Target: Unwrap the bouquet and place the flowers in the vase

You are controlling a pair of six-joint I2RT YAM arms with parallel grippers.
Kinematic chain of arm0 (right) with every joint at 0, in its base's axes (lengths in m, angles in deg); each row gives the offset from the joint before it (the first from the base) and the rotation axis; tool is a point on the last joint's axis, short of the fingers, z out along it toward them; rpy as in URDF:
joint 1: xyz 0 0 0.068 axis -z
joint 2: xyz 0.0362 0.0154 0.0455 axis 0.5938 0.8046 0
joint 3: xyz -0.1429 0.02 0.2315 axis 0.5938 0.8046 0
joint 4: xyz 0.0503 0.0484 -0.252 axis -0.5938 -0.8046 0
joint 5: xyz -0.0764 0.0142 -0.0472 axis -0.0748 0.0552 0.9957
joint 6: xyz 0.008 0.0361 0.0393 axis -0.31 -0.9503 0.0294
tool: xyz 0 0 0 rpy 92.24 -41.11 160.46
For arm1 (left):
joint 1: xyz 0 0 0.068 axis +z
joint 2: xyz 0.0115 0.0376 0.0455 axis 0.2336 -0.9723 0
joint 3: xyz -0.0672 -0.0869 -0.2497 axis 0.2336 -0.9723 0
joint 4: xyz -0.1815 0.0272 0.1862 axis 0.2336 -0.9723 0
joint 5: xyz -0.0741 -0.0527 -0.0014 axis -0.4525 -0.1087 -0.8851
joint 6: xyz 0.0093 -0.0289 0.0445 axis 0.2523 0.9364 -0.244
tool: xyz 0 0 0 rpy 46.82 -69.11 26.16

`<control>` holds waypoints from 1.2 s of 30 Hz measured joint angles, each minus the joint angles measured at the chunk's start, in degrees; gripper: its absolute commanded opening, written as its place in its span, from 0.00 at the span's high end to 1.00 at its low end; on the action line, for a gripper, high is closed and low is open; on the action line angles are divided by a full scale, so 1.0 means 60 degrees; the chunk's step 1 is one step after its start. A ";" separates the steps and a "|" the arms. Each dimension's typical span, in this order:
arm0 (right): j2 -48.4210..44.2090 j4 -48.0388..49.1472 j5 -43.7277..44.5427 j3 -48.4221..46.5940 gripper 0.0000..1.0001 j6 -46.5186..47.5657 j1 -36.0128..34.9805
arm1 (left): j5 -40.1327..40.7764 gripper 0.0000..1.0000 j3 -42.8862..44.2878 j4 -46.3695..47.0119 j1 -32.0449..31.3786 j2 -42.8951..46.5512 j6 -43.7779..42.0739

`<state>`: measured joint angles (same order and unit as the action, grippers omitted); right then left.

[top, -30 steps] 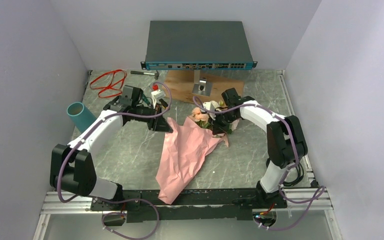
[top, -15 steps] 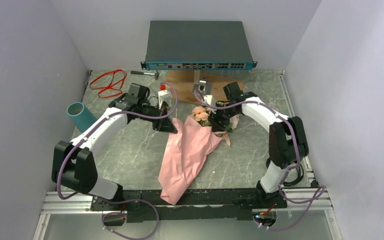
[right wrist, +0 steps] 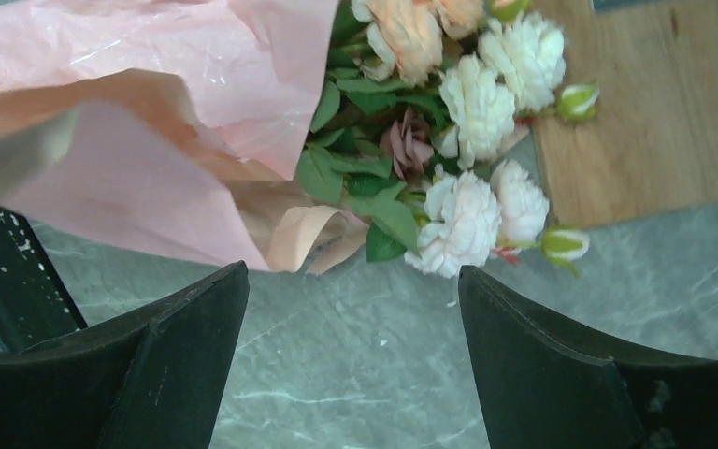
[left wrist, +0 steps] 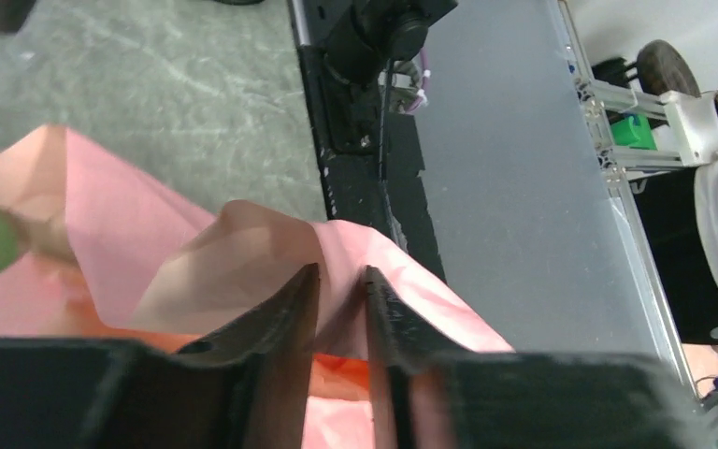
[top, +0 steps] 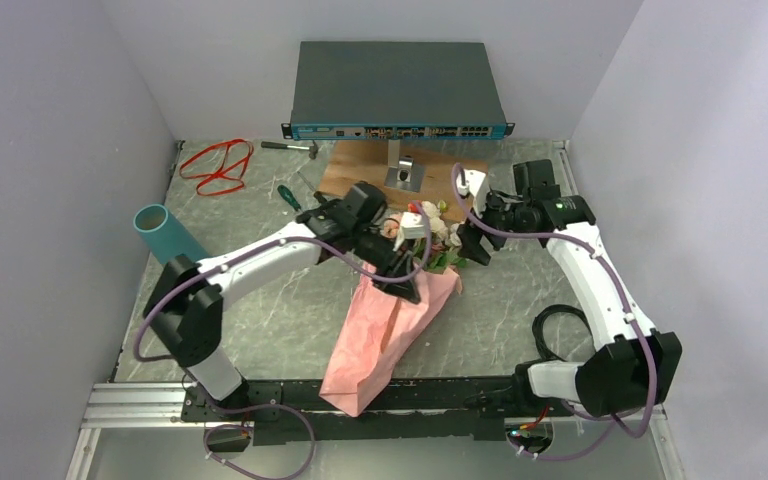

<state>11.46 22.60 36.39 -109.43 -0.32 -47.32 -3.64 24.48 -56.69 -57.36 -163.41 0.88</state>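
Observation:
The bouquet lies mid-table with its flowers point(top: 426, 222) pointing to the back and its crinkled pink paper point(top: 378, 338) trailing to the front edge. My left gripper point(top: 406, 285) reaches across onto the paper just below the blooms. In the left wrist view its jaws stand narrow, with a raised fold of pink paper point(left wrist: 243, 234) just beyond them. My right gripper point(top: 471, 246) hangs open just right of the flowers. In its own view the right gripper point(right wrist: 353, 281) is over bare table, with cream and peach flowers point(right wrist: 472, 140) just ahead. The teal vase point(top: 165, 236) stands far left.
A network switch point(top: 395, 85) sits at the back on the wall side. A wooden board point(top: 355, 178) with a metal stand point(top: 398, 176) lies before it. A red cord point(top: 218, 165), a hammer point(top: 292, 147) and a screwdriver point(top: 288, 197) lie at the back left.
My left arm has swung right, across the paper under the blooms. The right gripper has opened, let go of the flowers and drawn back to the right.

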 measured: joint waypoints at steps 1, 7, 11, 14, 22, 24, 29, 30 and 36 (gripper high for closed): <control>0.0040 -0.0047 0.0029 -0.0007 0.14 -0.0073 0.0131 | 0.0036 0.46 0.0222 0.0087 -0.0266 -0.0248 -0.0047; 0.0951 -0.0506 -0.0149 -0.0641 0.14 -0.0714 0.0608 | 0.0335 0.20 0.1490 -0.0321 -0.1537 -0.1282 -0.1126; 0.1078 -0.0492 -0.0590 -0.0892 0.13 -0.1089 0.0601 | 0.0233 0.05 0.1723 -0.0714 -0.1348 -0.1027 -0.1563; 0.1075 -0.0379 -0.0980 -0.0925 0.13 -0.1402 0.0466 | 0.0182 0.03 0.1625 -0.0648 -0.0663 -0.0368 -0.1526; 0.1308 -0.0106 -0.1421 -0.0922 0.21 -0.1694 -0.0892 | 0.0933 0.09 0.0149 -0.0583 0.0240 0.2834 -0.1880; 0.1308 -0.0215 -0.1472 -0.0827 0.29 -0.1370 -0.1348 | 0.1246 0.14 -0.0364 -0.0459 0.0357 0.3198 -0.1858; 0.1042 -0.0758 -0.1330 0.0047 0.40 -0.0419 -0.1993 | 0.2459 0.18 -0.1501 0.0055 0.0627 0.2936 -0.1341; 0.0969 -0.0845 -0.1184 0.0280 0.40 -0.0317 -0.2007 | 0.2736 0.17 -0.1614 0.0171 0.0586 0.2794 -0.1209; 0.0765 -0.1388 -0.0710 0.0805 0.34 -0.0291 -0.1348 | 0.4426 0.13 -0.2087 0.1304 -0.0685 0.2040 -0.0415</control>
<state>16.05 14.27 32.12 -104.60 -2.07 -55.41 22.92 11.96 -48.87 -61.47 -151.17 -1.61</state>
